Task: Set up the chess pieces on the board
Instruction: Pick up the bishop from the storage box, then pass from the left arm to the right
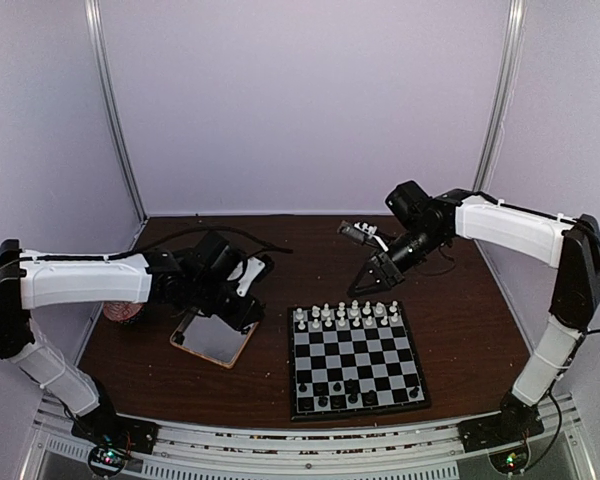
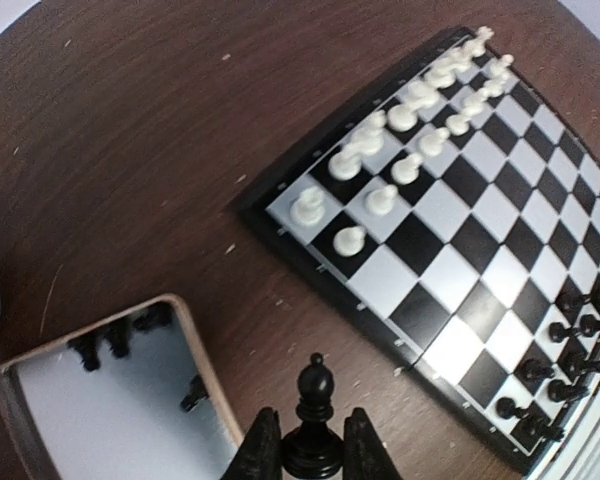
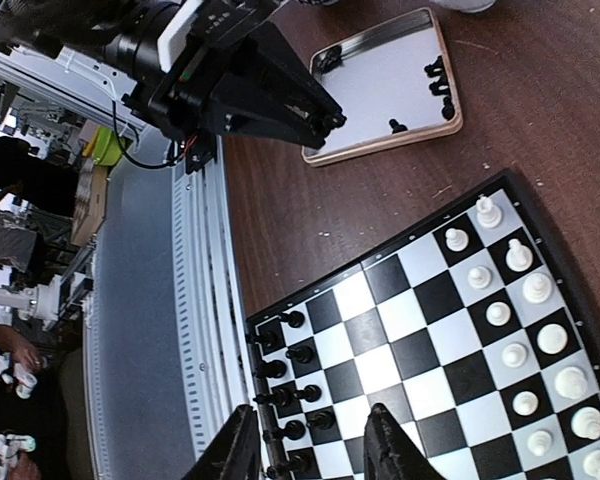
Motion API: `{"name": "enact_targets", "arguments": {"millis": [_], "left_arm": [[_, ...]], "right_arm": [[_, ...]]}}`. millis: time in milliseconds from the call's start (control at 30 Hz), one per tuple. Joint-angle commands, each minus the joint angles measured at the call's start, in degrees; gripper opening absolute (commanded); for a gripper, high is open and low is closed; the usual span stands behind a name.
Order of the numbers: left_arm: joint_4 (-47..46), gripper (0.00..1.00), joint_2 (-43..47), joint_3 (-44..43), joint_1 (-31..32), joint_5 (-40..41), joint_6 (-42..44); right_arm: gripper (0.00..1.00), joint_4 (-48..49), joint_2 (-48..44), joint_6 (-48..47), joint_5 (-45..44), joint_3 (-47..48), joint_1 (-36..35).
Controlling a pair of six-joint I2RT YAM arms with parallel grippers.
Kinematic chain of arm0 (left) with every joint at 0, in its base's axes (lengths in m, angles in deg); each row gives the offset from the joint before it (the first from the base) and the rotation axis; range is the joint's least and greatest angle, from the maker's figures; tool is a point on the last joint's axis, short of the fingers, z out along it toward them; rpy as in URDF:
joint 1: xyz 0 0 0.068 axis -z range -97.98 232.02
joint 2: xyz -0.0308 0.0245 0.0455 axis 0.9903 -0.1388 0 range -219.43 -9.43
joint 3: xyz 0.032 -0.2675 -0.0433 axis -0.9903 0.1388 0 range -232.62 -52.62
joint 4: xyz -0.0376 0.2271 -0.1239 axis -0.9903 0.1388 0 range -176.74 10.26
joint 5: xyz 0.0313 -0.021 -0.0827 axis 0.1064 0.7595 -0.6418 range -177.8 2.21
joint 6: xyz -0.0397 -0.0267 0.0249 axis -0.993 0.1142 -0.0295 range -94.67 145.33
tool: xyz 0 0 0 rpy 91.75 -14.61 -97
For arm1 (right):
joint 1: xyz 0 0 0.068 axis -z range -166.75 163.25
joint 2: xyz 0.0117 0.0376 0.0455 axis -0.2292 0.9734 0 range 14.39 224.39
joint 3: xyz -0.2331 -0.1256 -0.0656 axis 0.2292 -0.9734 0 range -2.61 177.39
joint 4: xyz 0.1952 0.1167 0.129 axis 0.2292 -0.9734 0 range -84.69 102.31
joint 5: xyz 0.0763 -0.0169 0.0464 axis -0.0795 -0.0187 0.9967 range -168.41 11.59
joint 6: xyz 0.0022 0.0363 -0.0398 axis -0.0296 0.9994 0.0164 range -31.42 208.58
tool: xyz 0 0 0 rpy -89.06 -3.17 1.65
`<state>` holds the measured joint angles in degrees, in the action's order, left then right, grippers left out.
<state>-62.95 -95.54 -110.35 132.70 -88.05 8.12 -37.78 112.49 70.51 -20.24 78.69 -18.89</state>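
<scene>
A dark brown wooden counter (image 1: 460, 300) carries a flat black-and-grey checked chessboard (image 1: 360, 355). To its left lies a shallow square tray with a wooden rim (image 1: 215, 340).

The left claw (image 2: 312, 450) is closed on a glossy black chess piece with a round knob (image 2: 315, 395). It holds the piece upright over bare counter, between the tray's corner and the board's edge. The right claw (image 3: 315, 445) stands open with nothing in it, near the board's far edge.

White pieces (image 1: 345, 315) fill the two far rows, and black pieces (image 3: 290, 385) stand along the near rows. The top view hides the held piece under the arm, and only the left wrist view shows it clearly. The wrist views also show spare black pieces (image 2: 105, 345) in the tray.
</scene>
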Motion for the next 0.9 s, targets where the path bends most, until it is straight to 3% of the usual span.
{"name": "enact_targets", "arguments": {"millis": [0, 300, 867], "left_arm": [[-11.32, 0.09, -2.22, -3.73, 4.32, -2.72, 1.03], [-15.29, 0.09, -8.28, -9.05, 9.30, -5.45, 0.20], [-15.32, 0.09, -9.61, -10.89, 10.32, -6.17, 0.12]], "right_arm": [[0.38, -0.69, 2.93, 4.99, 6.61, 2.55, -2.27], [0.41, 0.00, 9.66, 10.89, 9.06, 5.66, -3.49], [0.35, 5.92, 11.84, 16.82, 13.23, 4.18, -4.94]]}}
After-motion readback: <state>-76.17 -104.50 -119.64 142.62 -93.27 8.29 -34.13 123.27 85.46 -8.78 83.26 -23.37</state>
